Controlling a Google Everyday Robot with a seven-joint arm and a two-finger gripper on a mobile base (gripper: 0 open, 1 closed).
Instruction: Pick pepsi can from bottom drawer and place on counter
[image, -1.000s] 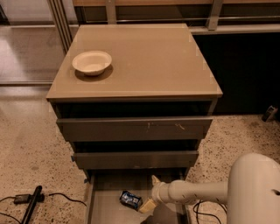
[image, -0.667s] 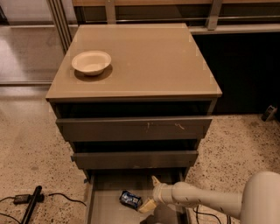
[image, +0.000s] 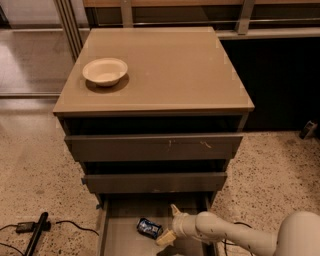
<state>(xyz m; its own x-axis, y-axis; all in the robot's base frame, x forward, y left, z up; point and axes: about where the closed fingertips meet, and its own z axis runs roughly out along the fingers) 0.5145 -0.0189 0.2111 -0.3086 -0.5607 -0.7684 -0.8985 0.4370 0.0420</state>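
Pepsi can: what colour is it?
Dark blue with white markings, camera view. The gripper is beside the pepsi can.

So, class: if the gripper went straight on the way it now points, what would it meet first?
Probably the pepsi can lying in the bottom drawer, just ahead of the open gripper; depth is hard to judge.

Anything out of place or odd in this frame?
The pepsi can appears to lie on its side, angled, on the floor of the open bottom drawer, not upright. The gripper sits just right of it, jaws open. A small scuff marks the top drawer front.
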